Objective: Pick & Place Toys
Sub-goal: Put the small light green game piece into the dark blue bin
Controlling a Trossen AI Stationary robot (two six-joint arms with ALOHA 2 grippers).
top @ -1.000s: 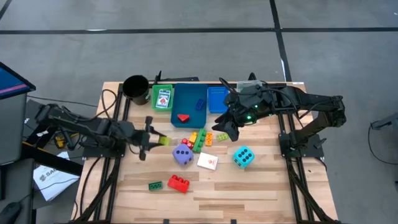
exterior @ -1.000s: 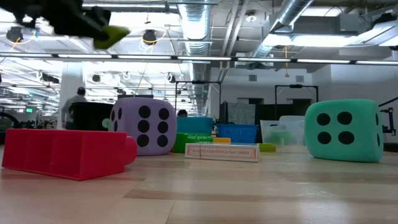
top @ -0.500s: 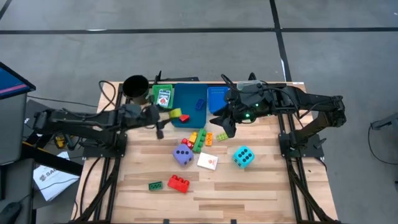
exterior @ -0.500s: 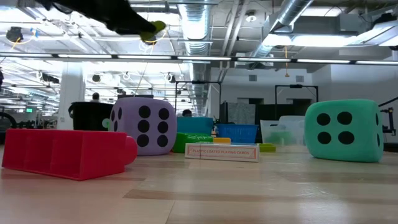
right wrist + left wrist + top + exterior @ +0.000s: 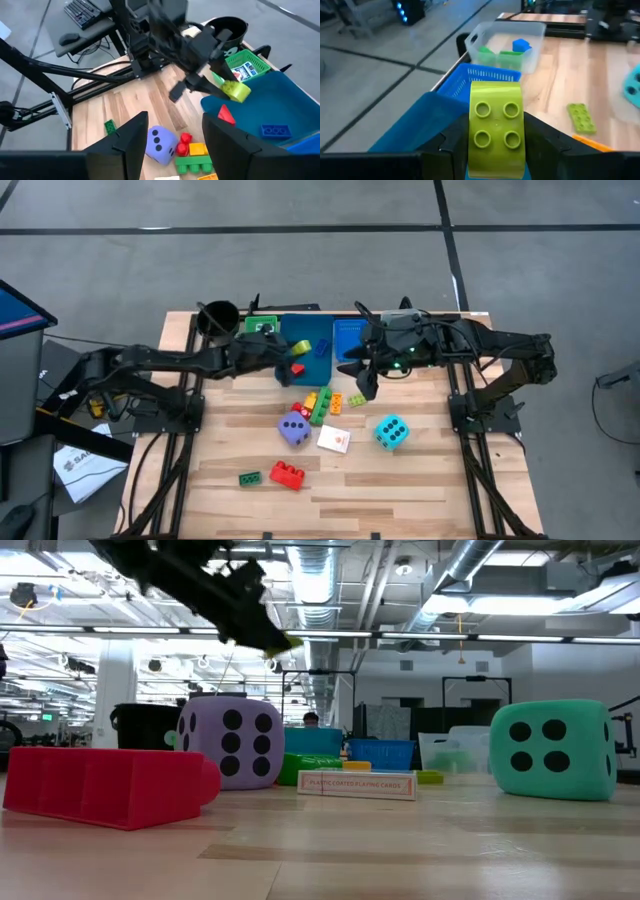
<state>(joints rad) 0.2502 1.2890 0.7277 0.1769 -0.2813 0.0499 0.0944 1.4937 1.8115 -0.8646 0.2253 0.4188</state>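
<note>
Overhead, ducted ceiling (image 5: pixel 400 580), wooden table (image 5: pixel 400 480), scattered toys (image 5: pixel 320 405)

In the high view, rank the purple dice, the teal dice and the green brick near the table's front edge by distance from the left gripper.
Left gripper, shut on a yellow-green brick, is over the blue tray.
1. Purple dice: mid-table, in front of the gripper.
2. Teal dice: off toward the right arm's side.
3. Green brick: by the front edge, left of the red brick.

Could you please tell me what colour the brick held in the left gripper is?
Yellow-green; the brick shows best in the left wrist view.
</note>
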